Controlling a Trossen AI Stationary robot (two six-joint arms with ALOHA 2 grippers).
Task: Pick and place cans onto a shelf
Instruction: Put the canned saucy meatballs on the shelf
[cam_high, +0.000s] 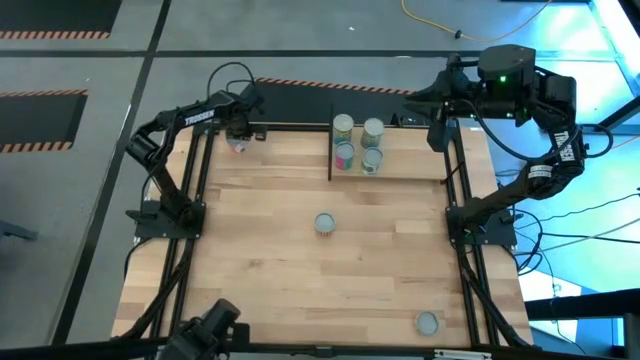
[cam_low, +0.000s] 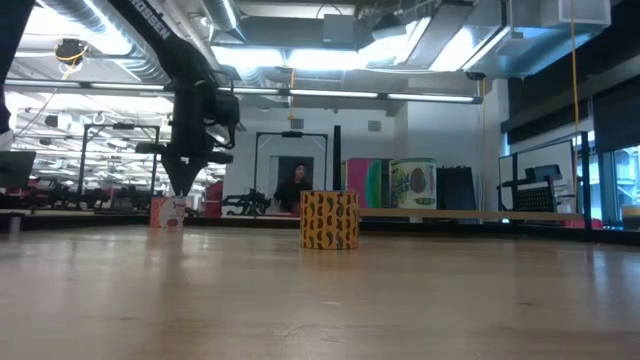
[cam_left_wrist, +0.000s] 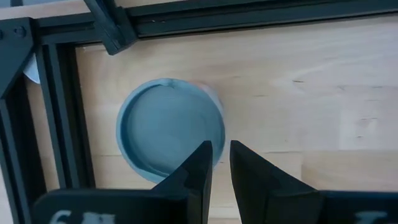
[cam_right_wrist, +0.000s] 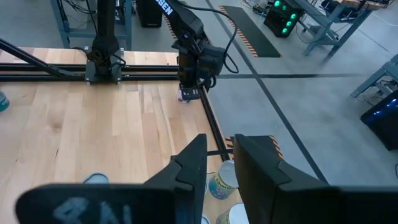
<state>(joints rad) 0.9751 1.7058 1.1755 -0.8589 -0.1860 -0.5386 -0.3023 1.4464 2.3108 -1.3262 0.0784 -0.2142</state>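
A pink-labelled can (cam_high: 240, 144) stands upright at the table's far left corner; its grey top is left of centre in the left wrist view (cam_left_wrist: 168, 127). My left gripper (cam_high: 238, 128) is part open and points down right over that can, near its rim (cam_left_wrist: 221, 155); the low view shows it above the can (cam_low: 168, 212). Several cans (cam_high: 358, 143) stand on the shelf (cam_high: 400, 165), a light board with a black panel (cam_high: 330, 140). My right gripper (cam_high: 438, 125) is open and empty, high at the shelf's right end (cam_right_wrist: 221, 165). My left gripper's parted fingertips (cam_left_wrist: 202, 158) point down over the edge of the can's grey top (cam_left_wrist: 186, 155). I cannot tell whether they touch it. The can stands upright on the table.
One can (cam_high: 324, 223) with a yellow patterned label (cam_low: 329, 219) stands mid-table. Another can (cam_high: 428, 322) stands near the front right corner. Black frame rails (cam_high: 195, 200) run along the left and right (cam_high: 462, 200) table edges. A person (cam_low: 293, 188) is in the room behind.
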